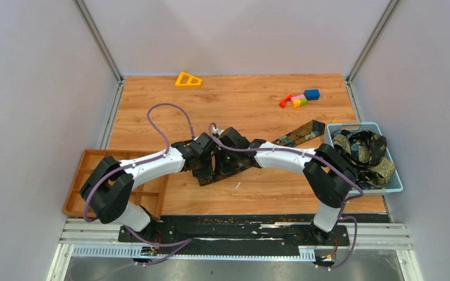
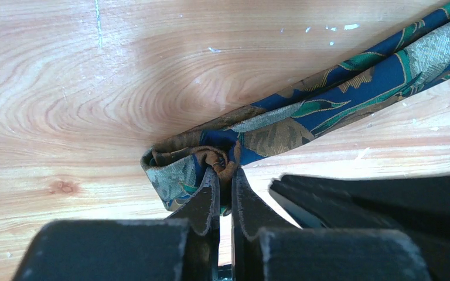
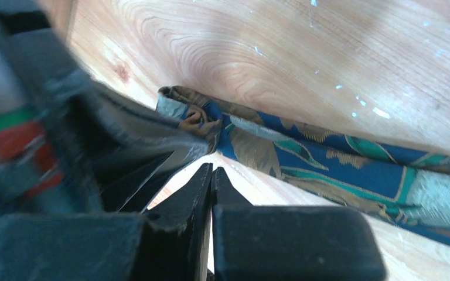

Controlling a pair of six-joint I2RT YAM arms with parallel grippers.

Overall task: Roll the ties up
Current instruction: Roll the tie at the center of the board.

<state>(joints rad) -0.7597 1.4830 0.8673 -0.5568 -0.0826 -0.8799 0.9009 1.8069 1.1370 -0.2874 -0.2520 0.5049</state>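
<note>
One tie (image 1: 302, 133) lies slanted across the wooden table, its wide end at the far right and its narrow end under both grippers at the middle. In the left wrist view the tie (image 2: 351, 96) is blue with teal and gold leaves, and its narrow end is curled into a small bunch. My left gripper (image 2: 225, 174) is shut on that bunch. My right gripper (image 3: 212, 171) is shut with nothing in it, just beside the tie (image 3: 340, 170) and close to the left gripper's fingers (image 3: 152, 140). In the top view the left gripper (image 1: 206, 168) and right gripper (image 1: 225, 165) almost touch. More ties (image 1: 363, 153) are heaped in a basket.
A light blue basket (image 1: 394, 186) stands at the right edge. An orange compartment tray (image 1: 88, 170) sits at the near left. A yellow triangle toy (image 1: 188, 79) and coloured blocks (image 1: 300, 98) lie at the back. Grey walls close in three sides.
</note>
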